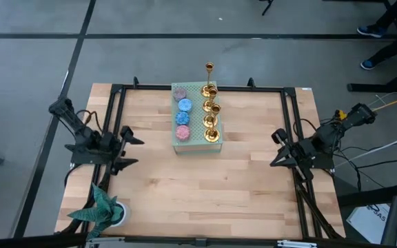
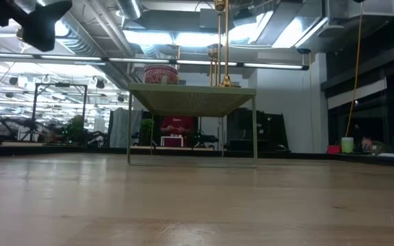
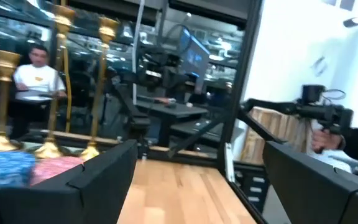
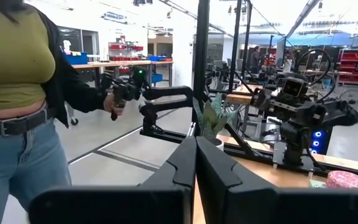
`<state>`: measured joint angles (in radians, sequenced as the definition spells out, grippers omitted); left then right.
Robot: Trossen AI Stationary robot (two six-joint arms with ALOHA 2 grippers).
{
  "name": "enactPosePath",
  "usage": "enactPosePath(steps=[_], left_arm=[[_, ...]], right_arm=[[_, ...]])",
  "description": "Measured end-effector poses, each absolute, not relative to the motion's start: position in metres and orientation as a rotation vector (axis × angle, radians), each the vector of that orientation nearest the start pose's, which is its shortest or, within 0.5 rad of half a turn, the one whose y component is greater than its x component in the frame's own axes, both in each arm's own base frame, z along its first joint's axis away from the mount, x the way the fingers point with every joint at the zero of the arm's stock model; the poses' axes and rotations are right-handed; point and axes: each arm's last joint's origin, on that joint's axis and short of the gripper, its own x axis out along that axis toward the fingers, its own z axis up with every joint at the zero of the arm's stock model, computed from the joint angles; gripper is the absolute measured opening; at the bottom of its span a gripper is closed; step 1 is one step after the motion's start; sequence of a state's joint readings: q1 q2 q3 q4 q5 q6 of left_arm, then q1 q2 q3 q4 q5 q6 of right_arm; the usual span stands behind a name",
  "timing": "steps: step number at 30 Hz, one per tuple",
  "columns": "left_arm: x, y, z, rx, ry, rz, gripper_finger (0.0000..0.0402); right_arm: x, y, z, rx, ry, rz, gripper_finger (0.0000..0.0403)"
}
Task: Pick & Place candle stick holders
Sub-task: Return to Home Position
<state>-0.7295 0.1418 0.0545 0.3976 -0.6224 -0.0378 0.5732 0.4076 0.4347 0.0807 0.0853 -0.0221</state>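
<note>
Several candle stick holders | on shelf | left jaws, right jaws | side edges

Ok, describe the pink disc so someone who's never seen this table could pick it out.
A green shelf stands at the far middle of the wooden table. On it, four discs line up beside a row of gold holders. The pink disc is at the end nearest the table's middle, next to two blue discs; the far-end disc is dull mauve.
</note>
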Motion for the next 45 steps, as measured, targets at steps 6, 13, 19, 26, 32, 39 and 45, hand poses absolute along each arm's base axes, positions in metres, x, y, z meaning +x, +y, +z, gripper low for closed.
enactPosePath(steps=[6,13,19,26,32,39,45], left_arm=[[0.075,-0.040,0.210,-0.209,-0.285,-0.080,0.0345],[0.080,-0.035,0.208,-0.205,-0.300,-0.151,0.0345],[0.084,-0.027,0.208,-0.178,-0.318,-0.137,0.0345],[0.087,-0.017,0.210,-0.191,-0.337,-0.116,0.0345],[0.089,-0.007,0.208,-0.198,-0.325,-0.092,0.0345],[0.090,0.006,0.202,-0.229,-0.257,-0.060,0.0345],[0.088,0.014,0.203,-0.226,-0.253,-0.095,0.0345]], right_arm=[[0.099,0.061,0.283,0.000,-0.091,0.486,0.0014],[0.085,0.052,0.276,0.009,-0.110,0.484,0.0014],[0.077,0.047,0.235,0.055,-0.302,0.475,0.0014],[0.079,0.044,0.201,0.075,-0.339,0.369,0.0014],[0.082,0.041,0.198,-0.032,-0.327,0.307,0.0014],[0.088,0.039,0.181,0.075,-0.157,0.325,0.0014],[0.091,0.033,0.171,0.016,-0.065,0.258,0.0014]])
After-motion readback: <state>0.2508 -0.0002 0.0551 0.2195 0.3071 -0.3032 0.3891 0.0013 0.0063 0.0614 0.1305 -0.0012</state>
